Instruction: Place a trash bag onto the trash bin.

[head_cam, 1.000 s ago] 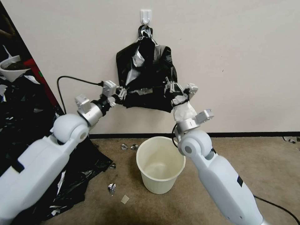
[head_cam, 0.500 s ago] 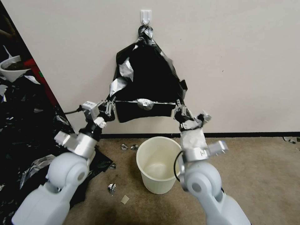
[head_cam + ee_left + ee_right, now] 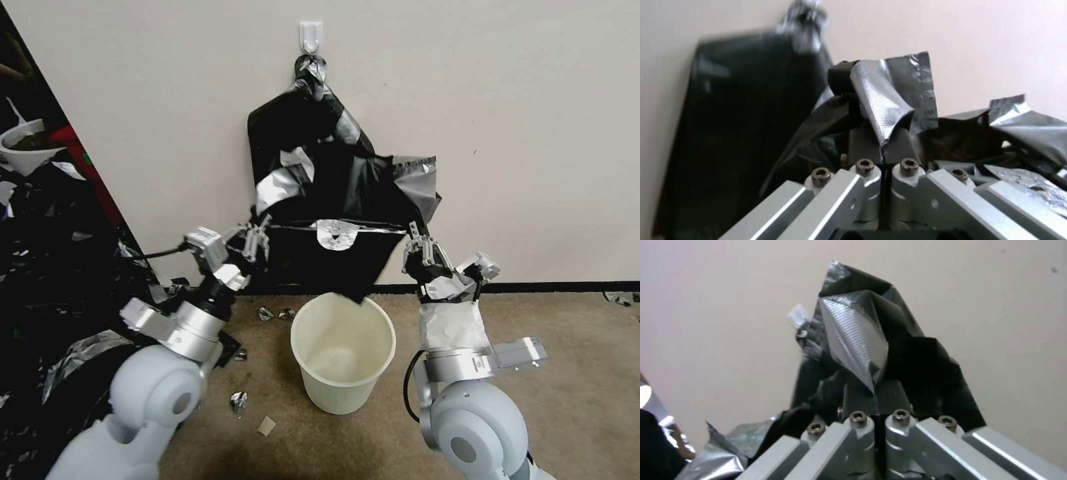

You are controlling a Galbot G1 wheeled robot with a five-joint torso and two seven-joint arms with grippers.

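Both pincers — left (image 3: 257, 241), right (image 3: 421, 257) — raised, clenched on trash bag (image 3: 333, 248) above trash bin (image 3: 343, 353).

White wall hook (image 3: 311, 35) up high — foil scraps (image 3: 238, 401) on carpet (image 3: 567, 347), white bowl (image 3: 25, 148) far left.

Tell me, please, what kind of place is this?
Probably an indoor test room or office corner: a plain wall with a stick-on hook, brown carpet, and the trash bin standing on the floor beside scattered black plastic sheeting.
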